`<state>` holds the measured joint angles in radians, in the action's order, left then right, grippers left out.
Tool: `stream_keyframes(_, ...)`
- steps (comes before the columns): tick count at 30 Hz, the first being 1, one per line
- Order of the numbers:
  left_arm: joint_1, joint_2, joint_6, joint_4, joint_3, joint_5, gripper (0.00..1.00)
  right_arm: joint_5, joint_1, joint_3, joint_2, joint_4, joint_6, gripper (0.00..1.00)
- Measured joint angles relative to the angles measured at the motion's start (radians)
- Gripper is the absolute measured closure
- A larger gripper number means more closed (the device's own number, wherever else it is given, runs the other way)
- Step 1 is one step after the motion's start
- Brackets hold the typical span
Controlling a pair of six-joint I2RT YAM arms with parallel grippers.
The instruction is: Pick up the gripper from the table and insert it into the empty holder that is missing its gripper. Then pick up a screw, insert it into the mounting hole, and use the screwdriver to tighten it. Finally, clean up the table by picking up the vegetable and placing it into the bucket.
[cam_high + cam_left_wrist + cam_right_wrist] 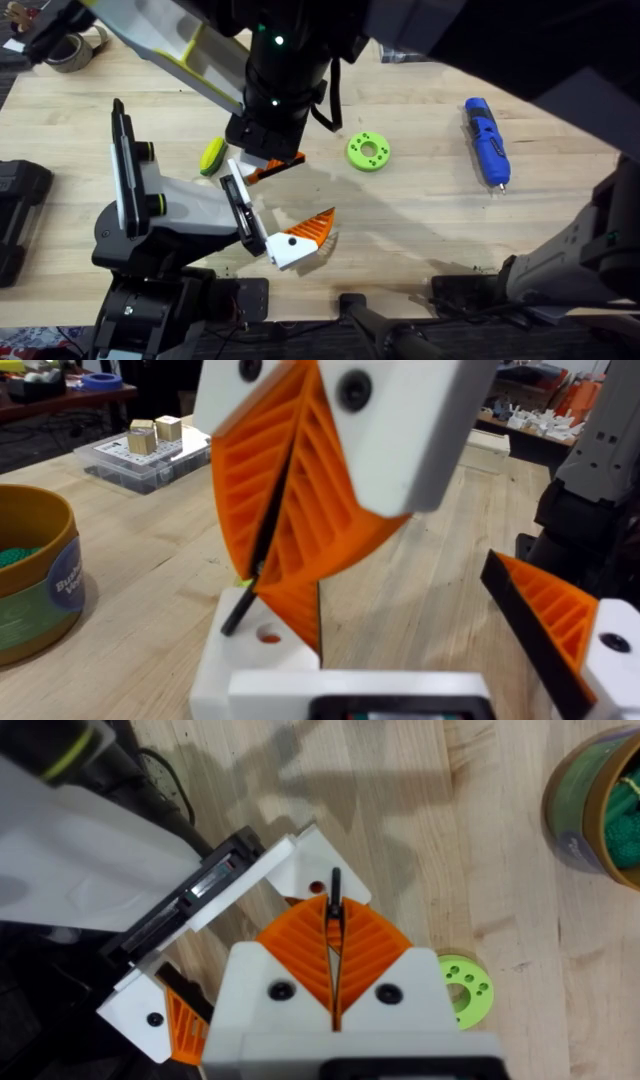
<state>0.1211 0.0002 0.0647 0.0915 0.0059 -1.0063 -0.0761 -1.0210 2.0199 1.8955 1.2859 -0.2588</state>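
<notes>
My right gripper (262, 155) (333, 950) is shut on a thin black screw (336, 892) (246, 602). The screw's tip hangs just above the mounting hole (268, 632) in the white holder (238, 198) (240, 660). The orange ridged gripper (272, 170) (295, 610) sits on that holder. My left gripper (295, 200) is open, its other finger being the orange tip on a white block (310, 238) (555, 625). The yellow-green vegetable (212, 155) lies left of the holder. Far to the right lies the blue screwdriver (488, 140). The bucket (30, 575) (600, 810) stands beyond.
A bright green ring (368, 152) (462, 990) lies on the wooden table (420, 210) right of the grippers. A tape roll (70, 50) sits at the far left corner and a black block (20, 215) at the left edge.
</notes>
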Motion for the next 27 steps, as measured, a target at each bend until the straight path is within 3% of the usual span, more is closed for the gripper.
stream_keyframes(27,0.000,0.000,0.000,0.001,0.000,0.000,0.015,0.000,-0.026,0.041,-0.066,0.052,0.000,0.989)
